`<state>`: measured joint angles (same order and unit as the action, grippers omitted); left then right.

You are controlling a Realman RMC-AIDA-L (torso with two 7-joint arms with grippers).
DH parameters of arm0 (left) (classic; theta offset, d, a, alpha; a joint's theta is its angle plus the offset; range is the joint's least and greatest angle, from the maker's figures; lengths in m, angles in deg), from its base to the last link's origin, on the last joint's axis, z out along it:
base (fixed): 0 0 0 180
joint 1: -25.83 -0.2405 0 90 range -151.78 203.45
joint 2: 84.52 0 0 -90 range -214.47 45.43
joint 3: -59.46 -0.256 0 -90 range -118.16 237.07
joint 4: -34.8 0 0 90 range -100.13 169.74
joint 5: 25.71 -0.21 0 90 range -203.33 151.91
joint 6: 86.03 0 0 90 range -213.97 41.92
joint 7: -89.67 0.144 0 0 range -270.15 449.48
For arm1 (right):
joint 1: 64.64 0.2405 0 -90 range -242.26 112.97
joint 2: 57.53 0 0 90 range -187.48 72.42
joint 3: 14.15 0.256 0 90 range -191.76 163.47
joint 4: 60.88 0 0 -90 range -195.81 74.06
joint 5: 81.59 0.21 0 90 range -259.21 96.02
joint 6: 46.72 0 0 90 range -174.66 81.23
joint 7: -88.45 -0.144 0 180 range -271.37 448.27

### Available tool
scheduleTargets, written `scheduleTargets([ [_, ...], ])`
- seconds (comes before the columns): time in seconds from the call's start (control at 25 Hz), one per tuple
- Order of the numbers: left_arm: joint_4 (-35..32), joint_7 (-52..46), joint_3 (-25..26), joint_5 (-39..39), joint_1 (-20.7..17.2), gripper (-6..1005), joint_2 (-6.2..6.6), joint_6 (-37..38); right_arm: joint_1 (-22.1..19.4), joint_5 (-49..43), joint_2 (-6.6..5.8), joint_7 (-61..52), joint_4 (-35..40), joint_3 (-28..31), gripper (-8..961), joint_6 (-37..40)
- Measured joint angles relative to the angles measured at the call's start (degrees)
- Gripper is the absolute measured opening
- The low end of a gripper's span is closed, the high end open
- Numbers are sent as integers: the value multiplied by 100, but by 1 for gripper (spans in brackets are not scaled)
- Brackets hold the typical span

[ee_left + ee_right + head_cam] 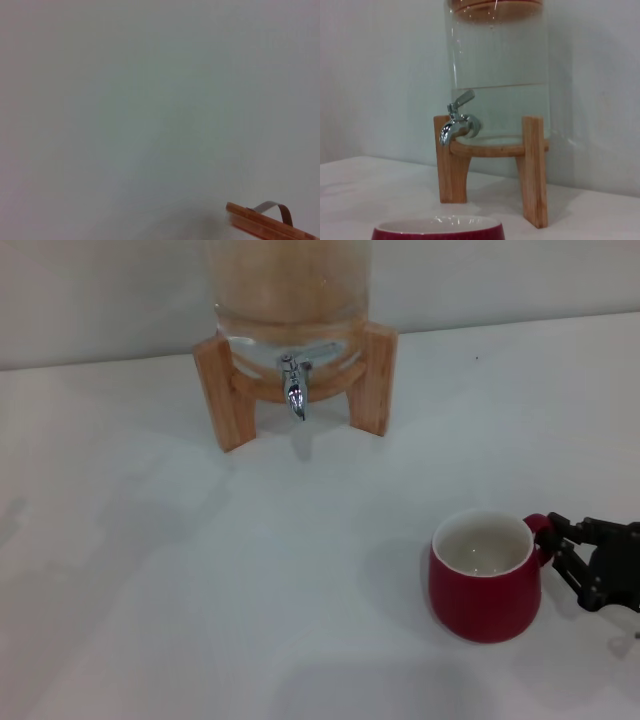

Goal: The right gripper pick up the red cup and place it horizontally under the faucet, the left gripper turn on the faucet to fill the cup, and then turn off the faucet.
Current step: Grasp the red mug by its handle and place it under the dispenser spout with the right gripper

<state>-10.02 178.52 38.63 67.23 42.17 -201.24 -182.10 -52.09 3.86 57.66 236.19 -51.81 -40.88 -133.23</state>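
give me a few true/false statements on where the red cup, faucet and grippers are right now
1. The red cup stands upright on the white table. True.
2. The cup sits directly under the faucet. False: it stands well away from the spout, nearer the robot and to its right.
3. The right gripper is at the cup's handle. True.
4. The left gripper is on the faucet lever. False: the left gripper is not in view, and nothing touches the lever.
5. The glass dispenser jar rests on a wooden stand and holds water. True.
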Motion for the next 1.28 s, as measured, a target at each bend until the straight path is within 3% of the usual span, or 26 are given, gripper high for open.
scheduleTargets([
  [0.56,0,0,-10,-5,-24,876,0,25,207,150,10,88,-204,11,133,-18],
  [1.28,9,1,-35,-22,-36,876,0,23,934,171,21,309,-585,-52,133,330],
])
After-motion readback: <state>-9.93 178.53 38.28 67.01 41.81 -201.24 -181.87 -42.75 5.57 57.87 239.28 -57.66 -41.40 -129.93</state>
